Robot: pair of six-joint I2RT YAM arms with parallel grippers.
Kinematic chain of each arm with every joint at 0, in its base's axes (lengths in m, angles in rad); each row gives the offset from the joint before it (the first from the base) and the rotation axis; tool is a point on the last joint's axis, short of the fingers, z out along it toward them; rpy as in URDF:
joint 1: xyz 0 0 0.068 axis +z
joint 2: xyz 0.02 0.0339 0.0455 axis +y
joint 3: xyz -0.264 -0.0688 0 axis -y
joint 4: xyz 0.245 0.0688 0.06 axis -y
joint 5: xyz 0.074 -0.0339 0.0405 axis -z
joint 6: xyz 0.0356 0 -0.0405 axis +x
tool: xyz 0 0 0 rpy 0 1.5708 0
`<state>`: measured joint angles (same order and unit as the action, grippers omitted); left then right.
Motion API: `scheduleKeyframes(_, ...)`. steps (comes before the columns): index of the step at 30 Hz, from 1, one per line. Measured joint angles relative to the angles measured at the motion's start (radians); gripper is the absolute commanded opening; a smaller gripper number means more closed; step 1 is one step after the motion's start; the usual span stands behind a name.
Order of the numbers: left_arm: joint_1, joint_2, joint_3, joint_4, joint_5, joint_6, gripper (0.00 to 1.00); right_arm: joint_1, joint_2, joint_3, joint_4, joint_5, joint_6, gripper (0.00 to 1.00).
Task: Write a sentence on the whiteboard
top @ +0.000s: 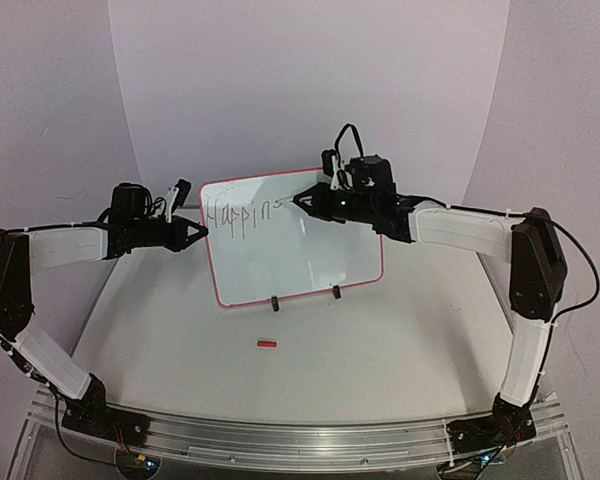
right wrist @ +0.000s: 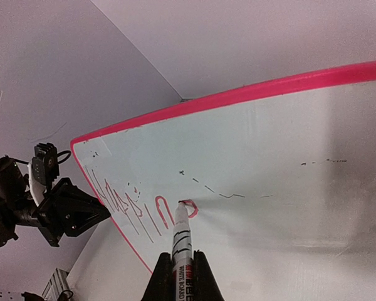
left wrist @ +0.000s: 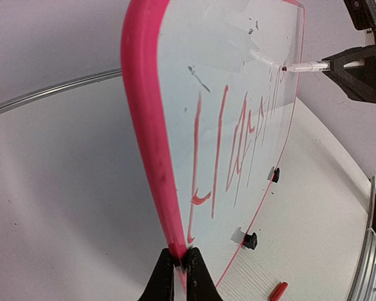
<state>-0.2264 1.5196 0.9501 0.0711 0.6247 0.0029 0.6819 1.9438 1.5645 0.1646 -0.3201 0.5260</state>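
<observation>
The whiteboard (top: pixel 300 250), white with a thin red frame and two black feet, stands upright on the table. The sentence (top: pixel 242 213) reads "Happin" with a part of one more letter, along the board's top left. My left gripper (top: pixel 202 234) is shut on the board's left edge (left wrist: pixel 151 163). My right gripper (top: pixel 305 199) is shut on a white marker (right wrist: pixel 181 238), whose tip touches the board at the last red stroke (right wrist: pixel 189 204). The marker also shows in the left wrist view (left wrist: pixel 304 66), and the writing shows there too (left wrist: pixel 238 141).
A small red marker cap (top: pixel 267 343) lies on the table in front of the board; it also shows in the left wrist view (left wrist: pixel 278 291). An aluminium rail (top: pixel 300 435) runs along the table's near edge. A white backdrop curves up behind the board.
</observation>
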Motion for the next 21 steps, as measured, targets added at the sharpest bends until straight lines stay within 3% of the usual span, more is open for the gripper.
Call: scheduleKeyframes(21, 0.000, 0.000, 0.000, 0.000, 0.000, -0.001, 0.00, 0.000, 0.005, -0.045, -0.005, -0.041, 0.006, 0.00)
